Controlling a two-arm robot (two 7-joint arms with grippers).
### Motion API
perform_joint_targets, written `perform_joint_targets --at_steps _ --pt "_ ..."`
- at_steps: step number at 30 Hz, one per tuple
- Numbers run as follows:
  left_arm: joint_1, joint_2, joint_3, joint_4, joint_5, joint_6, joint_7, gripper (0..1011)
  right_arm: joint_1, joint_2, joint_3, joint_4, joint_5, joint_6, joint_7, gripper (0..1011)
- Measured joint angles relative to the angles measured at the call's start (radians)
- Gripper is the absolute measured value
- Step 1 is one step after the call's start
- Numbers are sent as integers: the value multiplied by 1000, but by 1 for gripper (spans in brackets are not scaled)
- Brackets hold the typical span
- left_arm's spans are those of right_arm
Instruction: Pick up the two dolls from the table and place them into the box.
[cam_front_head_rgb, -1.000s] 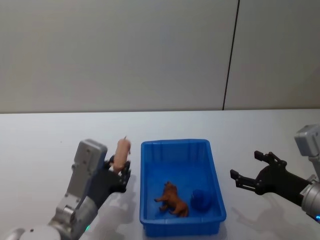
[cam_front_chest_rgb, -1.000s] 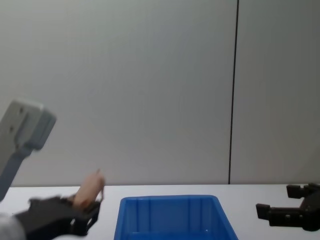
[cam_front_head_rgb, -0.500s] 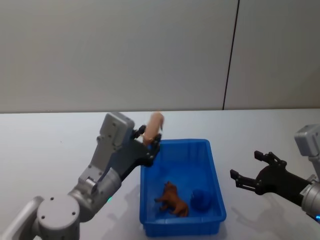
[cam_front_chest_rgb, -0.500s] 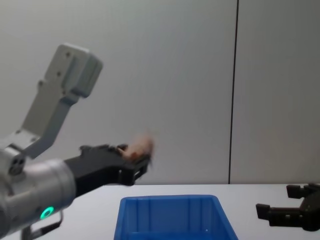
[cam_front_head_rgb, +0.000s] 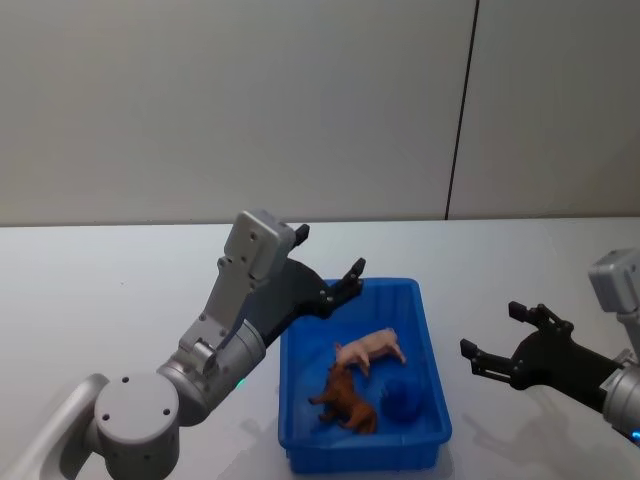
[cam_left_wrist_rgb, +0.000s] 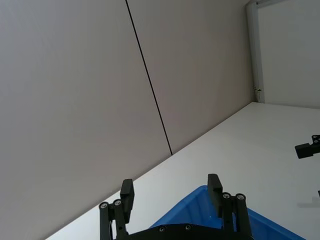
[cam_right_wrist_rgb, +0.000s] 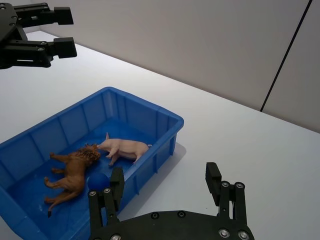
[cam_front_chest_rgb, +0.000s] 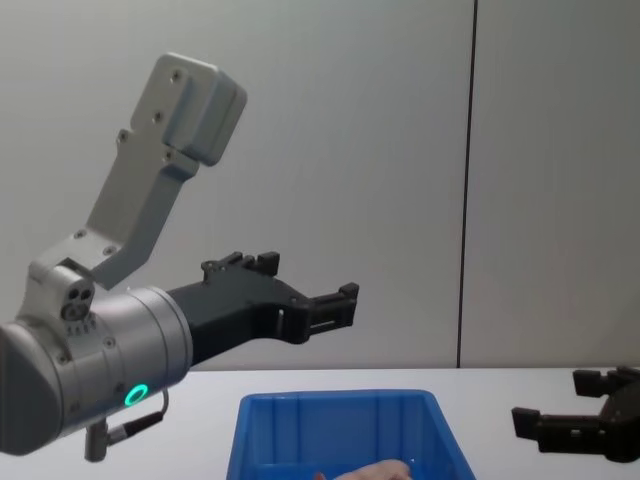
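Observation:
A pink pig doll (cam_front_head_rgb: 370, 350) (cam_right_wrist_rgb: 125, 147) lies in the blue box (cam_front_head_rgb: 395, 284) (cam_right_wrist_rgb: 145, 106), its snout against a brown lion doll (cam_front_head_rgb: 345, 398) (cam_right_wrist_rgb: 72, 172) lying beside it. In the chest view only the pig's back (cam_front_chest_rgb: 375, 472) shows above the box rim (cam_front_chest_rgb: 340, 398). My left gripper (cam_front_head_rgb: 328, 250) (cam_front_chest_rgb: 305, 278) (cam_left_wrist_rgb: 170, 186) hangs open and empty over the box's back left corner. To the right of the box, my right gripper (cam_front_head_rgb: 492, 330) (cam_right_wrist_rgb: 165, 175) (cam_front_chest_rgb: 553, 400) stays open and empty above the table (cam_front_head_rgb: 100, 280).
A small blue ball-like object (cam_front_head_rgb: 402, 398) (cam_right_wrist_rgb: 98, 181) rests in the box next to the lion. The white tabletop spreads wide on both sides of the box. A grey wall stands behind the table's far edge.
My left gripper carried the pig from the box's left side up over the box and opened. The pig dropped in beside the lion. The right arm stayed still.

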Motion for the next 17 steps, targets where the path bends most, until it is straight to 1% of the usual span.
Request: perform_joint_targets --at_steps 4,5,17 --pt "3 1 0 -9 4 -6 3 993 0 0 0 0 0 0 0 1001" --pt "4 1 0 -10 5 -7 4 1001 0 0 0 0 0 0 0 1001" --pt "11 5 -1 -26 11 -18 14 1001 0 0 0 0 0 0 0 1001"
